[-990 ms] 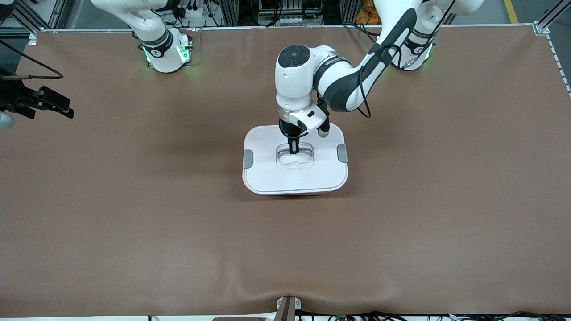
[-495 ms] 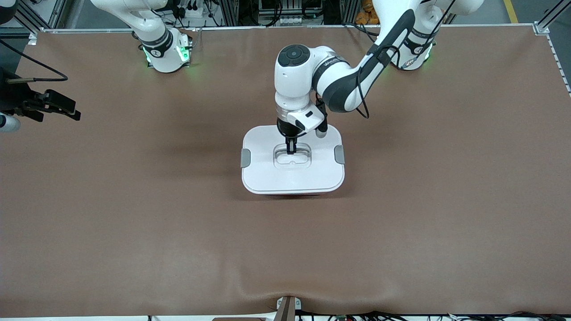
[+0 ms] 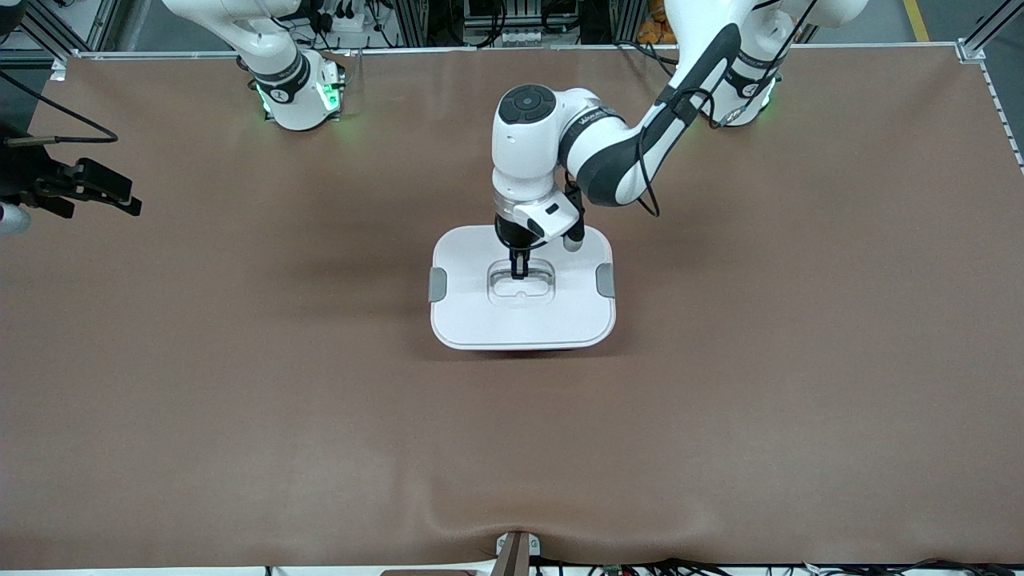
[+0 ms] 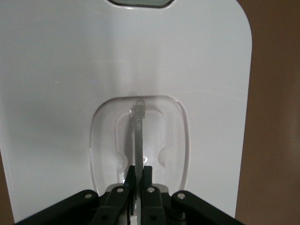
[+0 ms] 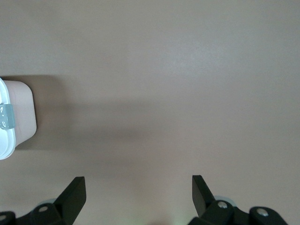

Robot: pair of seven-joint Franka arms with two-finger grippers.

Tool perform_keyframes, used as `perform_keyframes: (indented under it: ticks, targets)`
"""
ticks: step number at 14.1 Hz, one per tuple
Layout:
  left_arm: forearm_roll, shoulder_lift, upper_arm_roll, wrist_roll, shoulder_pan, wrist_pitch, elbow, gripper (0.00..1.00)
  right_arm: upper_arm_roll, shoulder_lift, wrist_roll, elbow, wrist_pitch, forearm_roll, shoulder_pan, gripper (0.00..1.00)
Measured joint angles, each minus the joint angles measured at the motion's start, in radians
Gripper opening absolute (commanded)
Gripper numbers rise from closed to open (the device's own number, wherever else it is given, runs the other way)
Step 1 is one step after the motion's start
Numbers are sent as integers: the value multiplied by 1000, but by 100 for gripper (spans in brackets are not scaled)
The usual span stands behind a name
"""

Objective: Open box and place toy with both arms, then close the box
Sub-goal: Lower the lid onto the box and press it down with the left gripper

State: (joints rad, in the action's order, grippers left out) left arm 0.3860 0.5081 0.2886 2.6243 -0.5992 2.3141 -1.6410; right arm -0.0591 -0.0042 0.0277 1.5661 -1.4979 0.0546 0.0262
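Note:
The box stands mid-table with its white lid [image 3: 524, 320] on top and a grey clip [image 3: 438, 284] at each end; only a thin pink sliver of the tub shows under the lid's near edge. My left gripper [image 3: 518, 272] comes straight down onto the lid's recess and is shut on the clear handle [image 4: 139, 131], pinched between the fingertips [image 4: 149, 174]. My right gripper [image 3: 134, 202] hangs open over the bare table at the right arm's end, with nothing between its fingers [image 5: 75, 192]. A corner of the box [image 5: 18, 117] shows in the right wrist view. The toy is out of view.
The brown mat [image 3: 240, 400] covers the whole table. Both arm bases [image 3: 300, 96] stand along the edge farthest from the front camera. A small bracket [image 3: 516, 552] sits at the mat's near edge.
The left gripper and the lid it grips have shifted a little toward the right arm's end of the table. The right gripper has barely stirred and stays open.

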Motion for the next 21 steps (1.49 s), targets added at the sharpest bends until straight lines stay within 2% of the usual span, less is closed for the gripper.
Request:
perform_keyframes:
  ticks: [21]
  targets:
    - [6,-19,0,-54,0,12,-46,0,-1,0,1,-3,9,0,0,100]
